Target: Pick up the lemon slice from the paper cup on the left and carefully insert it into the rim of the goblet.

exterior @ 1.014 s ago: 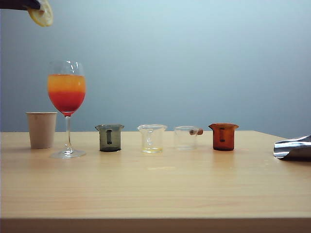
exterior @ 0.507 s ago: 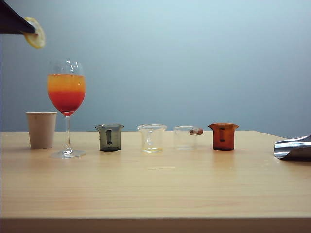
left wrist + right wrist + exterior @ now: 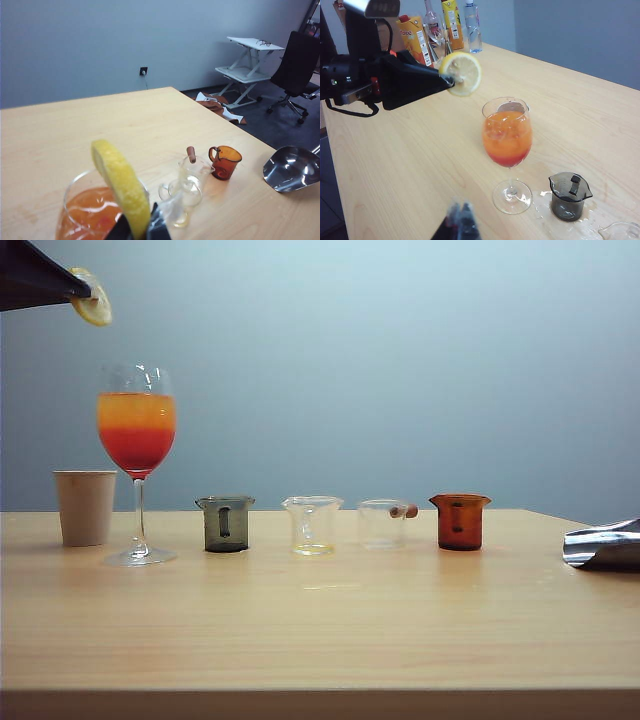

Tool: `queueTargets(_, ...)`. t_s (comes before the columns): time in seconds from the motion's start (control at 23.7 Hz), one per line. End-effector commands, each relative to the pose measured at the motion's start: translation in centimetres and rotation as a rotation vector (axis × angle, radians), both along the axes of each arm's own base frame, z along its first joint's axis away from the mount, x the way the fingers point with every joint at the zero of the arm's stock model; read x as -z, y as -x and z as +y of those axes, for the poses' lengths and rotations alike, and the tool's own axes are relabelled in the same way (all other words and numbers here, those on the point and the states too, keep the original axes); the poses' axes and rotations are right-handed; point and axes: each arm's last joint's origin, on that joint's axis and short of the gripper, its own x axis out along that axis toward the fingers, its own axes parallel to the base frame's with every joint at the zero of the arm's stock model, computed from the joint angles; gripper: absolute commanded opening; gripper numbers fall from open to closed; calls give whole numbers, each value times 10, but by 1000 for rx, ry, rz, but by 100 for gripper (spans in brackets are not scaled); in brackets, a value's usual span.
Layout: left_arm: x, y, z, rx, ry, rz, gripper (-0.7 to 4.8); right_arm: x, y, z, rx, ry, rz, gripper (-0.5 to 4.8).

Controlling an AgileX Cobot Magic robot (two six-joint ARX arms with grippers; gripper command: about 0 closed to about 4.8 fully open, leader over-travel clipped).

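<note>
1. Holding the lemon slice (image 3: 93, 300) in my left claw (image 3: 78, 290), I have it high above the surface (image 3: 320, 620), up and a little to the left of the goblet (image 3: 137, 430) in the exterior view. The slice hangs on edge, which I judge is the way it must stand if it is to slot onto the thin glass rim.
2. My left claw is clamped tight on the slice near its edge; in the left wrist view the slice (image 3: 122, 187) rises from the dark fingertips (image 3: 122, 232), with the orange drink directly beneath it.
3. Slice and rim are clearly apart, so the insertion is not yet done.
4. Standing just left of the goblet's foot is the paper cup (image 3: 85, 507). Its inside is hidden from me.
5. My right claw (image 3: 461, 216) waits high above the surface, out of the way. It is blurred, its fingers appear together, and it holds nothing.
6. A wet patch lies on the surface beside a grey beaker (image 3: 569, 196).
</note>
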Motion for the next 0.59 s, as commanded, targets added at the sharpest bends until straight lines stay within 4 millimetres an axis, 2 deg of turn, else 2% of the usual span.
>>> queueTargets(0.04,0,0,0,0,-9,7,-6,-4,0,0,1,-17,-15,-6)
queueTargets(0.21,1,-3,0,-89,-41,-10,-6,-3,0,0,0,-15,-16,-6)
queueTargets(0.59,11,-9,-6,-65,-40,46,-6,-1,2,0,-3,6,7,-6)
